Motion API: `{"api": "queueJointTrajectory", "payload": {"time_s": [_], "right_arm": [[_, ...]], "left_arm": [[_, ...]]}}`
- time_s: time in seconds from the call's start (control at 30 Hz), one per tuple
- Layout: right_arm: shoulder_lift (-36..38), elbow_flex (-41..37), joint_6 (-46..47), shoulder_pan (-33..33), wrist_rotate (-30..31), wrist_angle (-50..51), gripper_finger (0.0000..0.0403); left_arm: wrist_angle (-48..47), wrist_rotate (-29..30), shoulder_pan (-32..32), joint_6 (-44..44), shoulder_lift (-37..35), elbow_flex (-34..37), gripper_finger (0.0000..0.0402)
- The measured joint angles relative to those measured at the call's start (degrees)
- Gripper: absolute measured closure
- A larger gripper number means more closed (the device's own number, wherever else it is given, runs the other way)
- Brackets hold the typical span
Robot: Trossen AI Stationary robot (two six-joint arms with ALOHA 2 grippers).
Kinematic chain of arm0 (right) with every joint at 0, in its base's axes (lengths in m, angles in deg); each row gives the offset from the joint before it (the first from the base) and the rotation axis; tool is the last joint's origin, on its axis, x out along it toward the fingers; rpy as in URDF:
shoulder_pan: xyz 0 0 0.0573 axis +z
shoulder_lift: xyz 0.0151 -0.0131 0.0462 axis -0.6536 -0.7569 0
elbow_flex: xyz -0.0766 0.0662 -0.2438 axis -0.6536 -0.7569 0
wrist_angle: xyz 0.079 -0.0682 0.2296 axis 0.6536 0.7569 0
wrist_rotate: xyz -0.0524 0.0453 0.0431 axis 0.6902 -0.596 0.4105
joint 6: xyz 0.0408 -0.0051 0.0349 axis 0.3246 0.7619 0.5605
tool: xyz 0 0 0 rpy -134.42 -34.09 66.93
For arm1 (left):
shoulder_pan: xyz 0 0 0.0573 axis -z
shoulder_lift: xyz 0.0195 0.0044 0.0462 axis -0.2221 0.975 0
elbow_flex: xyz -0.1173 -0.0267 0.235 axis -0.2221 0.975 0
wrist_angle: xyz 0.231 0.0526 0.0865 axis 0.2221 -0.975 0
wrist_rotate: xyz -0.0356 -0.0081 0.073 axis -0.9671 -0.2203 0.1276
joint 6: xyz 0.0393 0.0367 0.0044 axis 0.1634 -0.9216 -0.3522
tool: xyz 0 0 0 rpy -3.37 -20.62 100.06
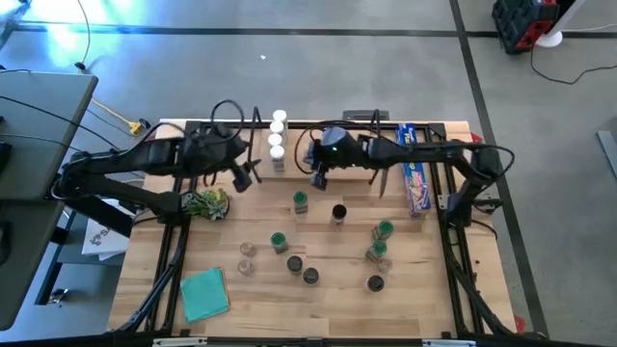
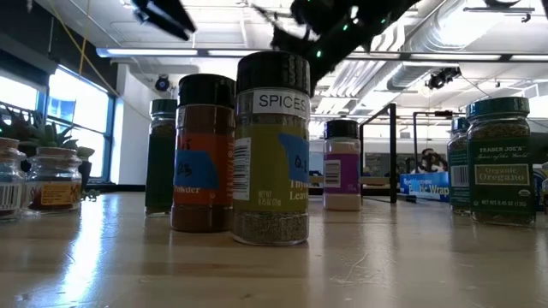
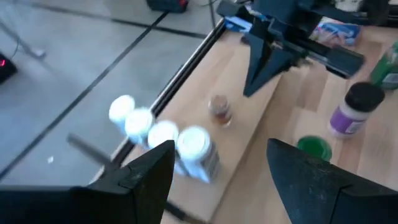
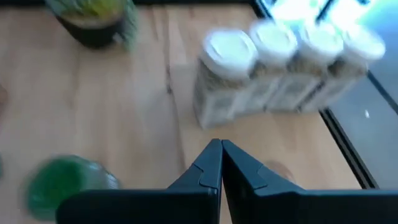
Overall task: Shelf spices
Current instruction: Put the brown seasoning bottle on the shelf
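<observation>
**Closed jaws over a row of white-lidded jars**

The right gripper (image 4: pixel 221 163) shows its two dark fingers (image 4: pixel 202 171) pressed together into a single point, nothing held between them. Past the tips stands a row of four spice jars (image 4: pixel 286 68) with white lids, set side by side and touching, their clear bodies showing brownish contents. The nearest white-lidded jar (image 4: pixel 225 74) is the sharpest of the four; the others blur toward a bright patch. The jars stand on light wood (image 4: pixel 137 112), close to a dark edge with grey floor (image 4: pixel 379 118) beyond it. A green-lidded jar (image 4: pixel 62 180) stands apart, near the fingers. A dark pot with green-yellow leaves (image 4: pixel 93 18) sits farther off.
</observation>
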State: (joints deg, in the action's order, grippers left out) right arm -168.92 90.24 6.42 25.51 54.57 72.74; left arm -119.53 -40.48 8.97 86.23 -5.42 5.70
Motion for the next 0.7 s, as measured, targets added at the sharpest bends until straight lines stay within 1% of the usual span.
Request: {"api": "queueJointTrajectory", "payload": {"time_s": [0.17,0.27,0.33,0.43,0.53,0.7], "right_arm": [[-2.53,0.58,0.64,-3.22,0.07,0.60,0.0399],[-3.49,0.66,0.76,-4.47,-0.07,-0.12,0.0399],[-4.49,0.66,0.76,-5.11,-1.65,-1.01,0.0399],[-5.85,0.66,0.93,-5.75,-3.10,-1.82,0.0399],[-6.72,0.66,0.90,-5.84,-1.51,-1.75,0.0399],[-7.07,0.69,2.09,-6.42,-1.29,-1.98,0.0399]], "left_arm": [[-0.24,1.01,2.20,6.58,-5.16,6.74,0.0151],[-0.30,1.30,3.01,9.19,-6.92,9.25,0.0151],[-0.38,1.94,3.44,10.33,-7.51,10.53,0.0151],[-0.59,2.11,3.63,10.53,-7.90,11.33,0.0151],[-0.32,2.13,3.63,10.49,-7.90,11.33,0.0151],[-0.31,2.30,3.61,10.46,-7.90,11.33,0.0151]]}}
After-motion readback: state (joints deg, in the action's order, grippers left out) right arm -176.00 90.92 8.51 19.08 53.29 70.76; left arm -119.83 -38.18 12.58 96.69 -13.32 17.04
